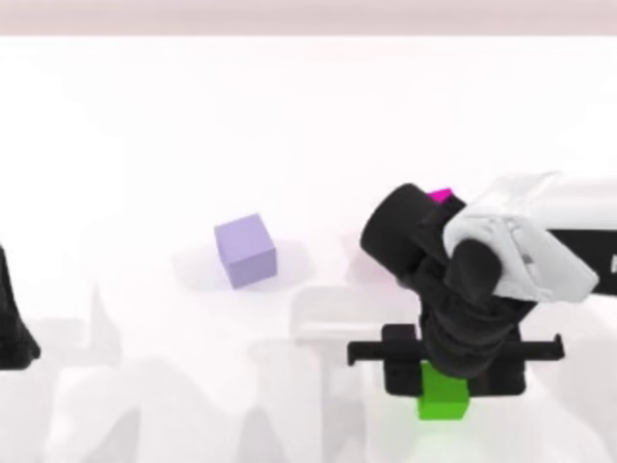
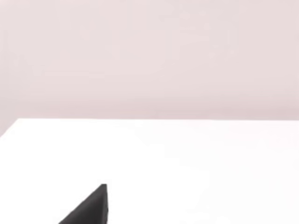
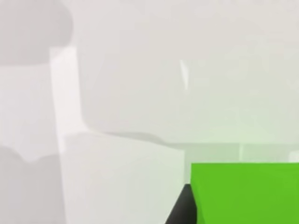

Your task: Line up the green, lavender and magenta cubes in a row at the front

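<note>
Near the table's front edge, right of centre, the right gripper (image 1: pixel 445 371) sits over the green cube (image 1: pixel 443 397) — whether its fingers pinch the cube or stand spread cannot be told. Behind the right arm, only a sliver of the magenta cube (image 1: pixel 441 195) shows. Well to the left, the lavender cube (image 1: pixel 245 251) stands alone mid-table. At the left edge, the left arm (image 1: pixel 13 318) is parked.
</note>
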Motion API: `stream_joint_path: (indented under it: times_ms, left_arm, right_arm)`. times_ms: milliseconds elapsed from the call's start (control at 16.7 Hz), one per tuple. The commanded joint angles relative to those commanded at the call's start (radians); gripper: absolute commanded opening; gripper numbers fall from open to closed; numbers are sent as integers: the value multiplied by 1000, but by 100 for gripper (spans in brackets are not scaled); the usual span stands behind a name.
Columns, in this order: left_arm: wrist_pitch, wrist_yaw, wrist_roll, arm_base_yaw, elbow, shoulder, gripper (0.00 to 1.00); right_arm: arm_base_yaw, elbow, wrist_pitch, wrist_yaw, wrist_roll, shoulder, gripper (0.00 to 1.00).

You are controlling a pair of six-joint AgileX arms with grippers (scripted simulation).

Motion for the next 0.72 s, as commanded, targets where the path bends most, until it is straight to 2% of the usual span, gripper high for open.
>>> stream_joint_path:
  times_ms: [420, 720]
  left_arm:
    - [0, 0, 0, 0, 0, 0, 100]
    - [0, 0, 0, 0, 0, 0, 100]
  right_arm:
    - [0, 0, 0, 0, 0, 0, 98]
    - [0, 0, 0, 0, 0, 0, 100]
